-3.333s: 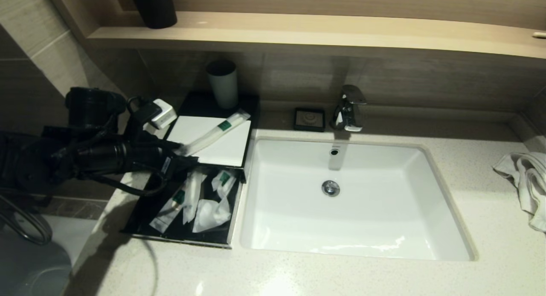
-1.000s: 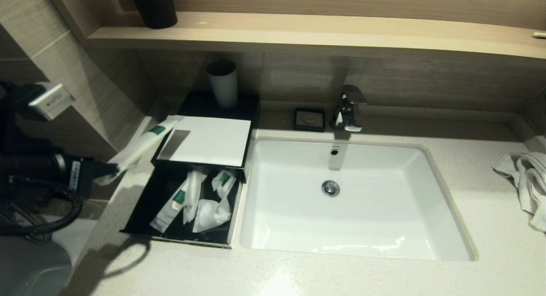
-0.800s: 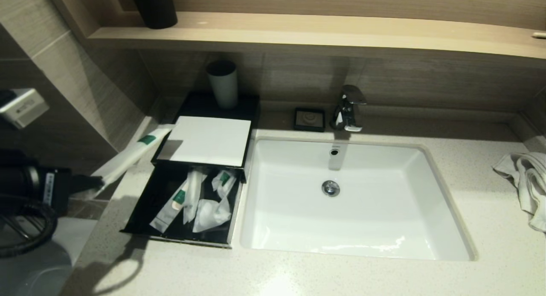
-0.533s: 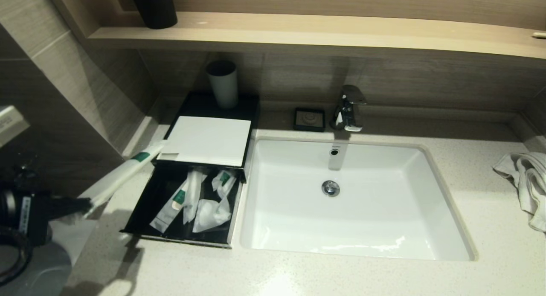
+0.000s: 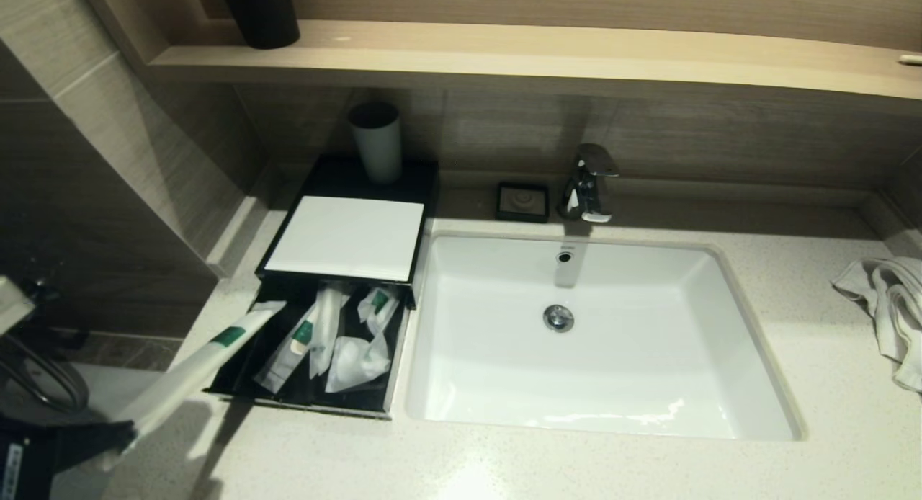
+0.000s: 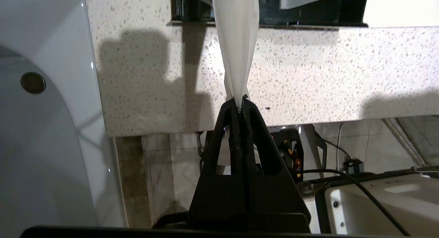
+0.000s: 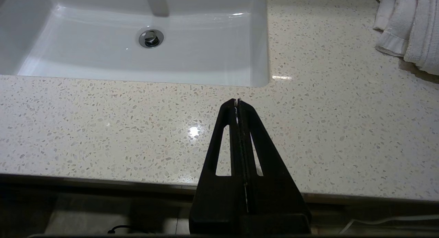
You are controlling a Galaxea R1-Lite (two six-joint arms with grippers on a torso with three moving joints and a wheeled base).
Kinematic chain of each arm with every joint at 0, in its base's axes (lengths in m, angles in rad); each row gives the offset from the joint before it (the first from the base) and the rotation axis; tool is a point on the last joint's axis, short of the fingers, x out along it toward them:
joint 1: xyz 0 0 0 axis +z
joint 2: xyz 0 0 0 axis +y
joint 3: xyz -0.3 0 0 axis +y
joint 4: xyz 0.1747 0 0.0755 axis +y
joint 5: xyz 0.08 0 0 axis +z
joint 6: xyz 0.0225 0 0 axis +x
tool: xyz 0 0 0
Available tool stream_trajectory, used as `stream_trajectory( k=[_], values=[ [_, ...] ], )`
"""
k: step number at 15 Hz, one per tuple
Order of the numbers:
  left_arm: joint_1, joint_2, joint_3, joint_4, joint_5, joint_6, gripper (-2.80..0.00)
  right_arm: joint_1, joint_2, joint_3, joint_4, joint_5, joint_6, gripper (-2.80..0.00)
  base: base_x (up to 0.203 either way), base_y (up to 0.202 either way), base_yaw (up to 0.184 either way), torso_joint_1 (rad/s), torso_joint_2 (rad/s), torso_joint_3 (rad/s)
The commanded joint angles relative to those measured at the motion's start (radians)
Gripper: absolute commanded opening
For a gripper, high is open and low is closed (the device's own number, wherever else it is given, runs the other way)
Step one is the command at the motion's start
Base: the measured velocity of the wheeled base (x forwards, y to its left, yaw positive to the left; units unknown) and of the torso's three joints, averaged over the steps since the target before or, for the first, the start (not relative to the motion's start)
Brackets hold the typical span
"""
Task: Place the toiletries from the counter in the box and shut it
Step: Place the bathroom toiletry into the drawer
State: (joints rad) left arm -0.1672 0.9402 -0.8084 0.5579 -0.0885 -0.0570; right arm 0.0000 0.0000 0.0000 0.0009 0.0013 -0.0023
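At far left the left gripper (image 6: pixel 239 101) sits off the bench (image 5: pixel 504 464) edge, jaws clamped on the tail of a white packet (image 5: pixel 194 367) with a green band; the packet slants up and its far end reaches over the box's (image 5: pixel 238 374) near left corner. The open box holds several packets (image 5: pixel 328 334); a white lid (image 5: pixel 346 237) lies just behind. Next comes the sink (image 5: pixel 598 341). The right gripper (image 7: pixel 237 102) hovers over the bench's front edge, jaws pressed together on nothing; a towel (image 5: pixel 886 305) lies far right
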Motion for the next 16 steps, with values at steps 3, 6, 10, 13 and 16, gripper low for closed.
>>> stream_trajectory(
  k=[3, 6, 10, 13, 16],
  values=[
    [-0.013, 0.023, 0.061, -0.014, -0.006, -0.001, -2.80, 0.000, 0.000, 0.000, 0.001, 0.000, -0.002, -2.80, 0.000, 0.000, 0.000, 0.000, 0.00, 0.000],
    [-0.012, 0.106, 0.066, -0.082, -0.007, -0.006, -2.80, 0.000, 0.000, 0.000, -0.001, 0.000, -0.001, -2.80, 0.000, 0.000, 0.000, 0.000, 0.00, 0.000],
    [-0.013, 0.240, 0.062, -0.187, -0.006, -0.028, -2.80, 0.000, 0.000, 0.000, 0.001, 0.000, -0.001, -2.80, 0.000, 0.000, 0.000, 0.000, 0.00, 0.000],
    [-0.014, 0.335, 0.048, -0.267, -0.001, -0.035, -2.80, 0.000, 0.000, 0.000, -0.001, 0.000, -0.001, -2.80, 0.000, 0.000, 0.000, 0.000, 0.00, 0.000],
    [-0.013, 0.413, 0.043, -0.355, 0.002, -0.042, -2.80, 0.000, 0.000, 0.000, 0.001, 0.000, -0.001, -2.80, 0.000, 0.000, 0.000, 0.000, 0.00, 0.000]
  ],
)
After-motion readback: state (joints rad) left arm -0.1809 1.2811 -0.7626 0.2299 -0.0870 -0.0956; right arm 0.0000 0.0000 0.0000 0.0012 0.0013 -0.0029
